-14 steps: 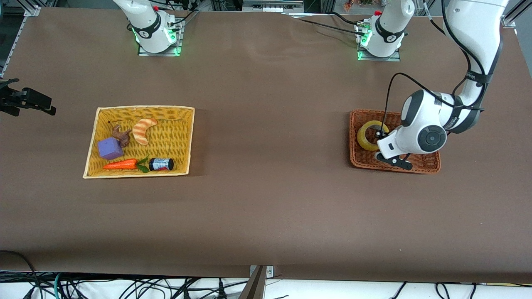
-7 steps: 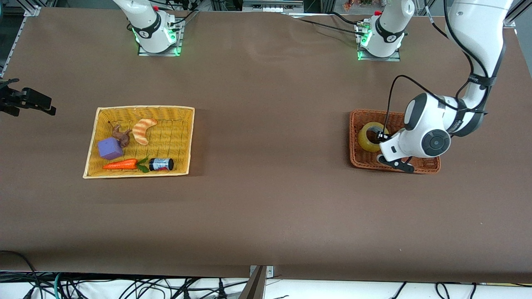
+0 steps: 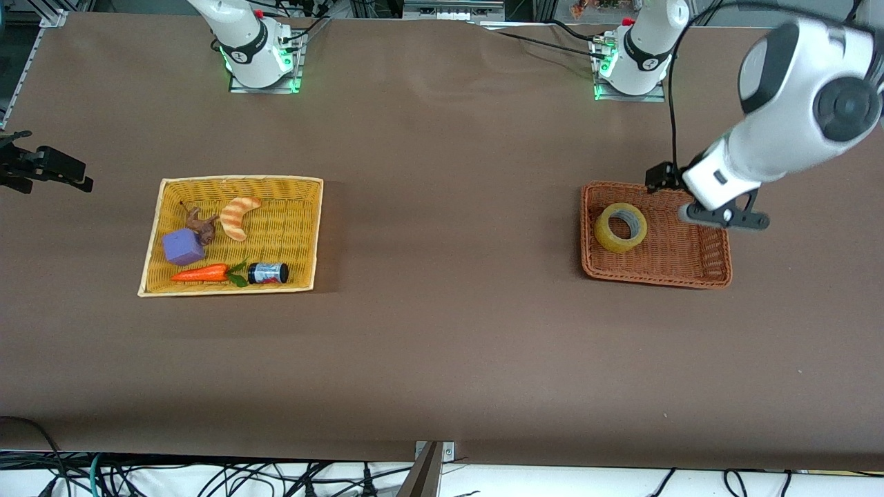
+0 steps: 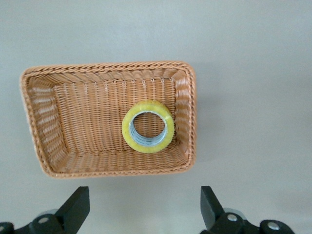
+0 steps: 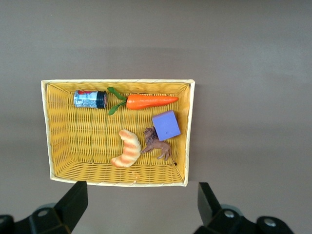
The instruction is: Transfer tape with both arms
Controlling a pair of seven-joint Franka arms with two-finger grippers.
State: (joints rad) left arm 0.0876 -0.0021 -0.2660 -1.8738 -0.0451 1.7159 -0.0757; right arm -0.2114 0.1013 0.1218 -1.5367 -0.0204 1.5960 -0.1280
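Observation:
The tape (image 3: pixel 606 233), a yellowish roll with a grey core, lies flat in the brown wicker basket (image 3: pixel 656 281) at the left arm's end of the table. My left gripper (image 3: pixel 699 199) hangs open and empty, high over that basket's rim. The left wrist view looks straight down on the tape (image 4: pixel 146 148) in the basket (image 4: pixel 107 66), with my left gripper (image 4: pixel 144 200) spread wide over bare table. My right gripper (image 5: pixel 140 195) is open and empty, high over the table beside the yellow basket (image 5: pixel 117 181). It shows at the left edge of the front view.
The yellow basket (image 3: pixel 152 276) at the right arm's end holds a striped croissant toy (image 3: pixel 238 215), a purple block (image 3: pixel 182 246), a brown animal figure (image 3: pixel 200 224), a carrot (image 3: pixel 200 274) and a small jar (image 3: pixel 268 273). My black right gripper juts in at that end's edge.
My left gripper opened and let go of the tape, then rose well above the brown basket. The tape stays lying in the basket. The right arm has not moved.

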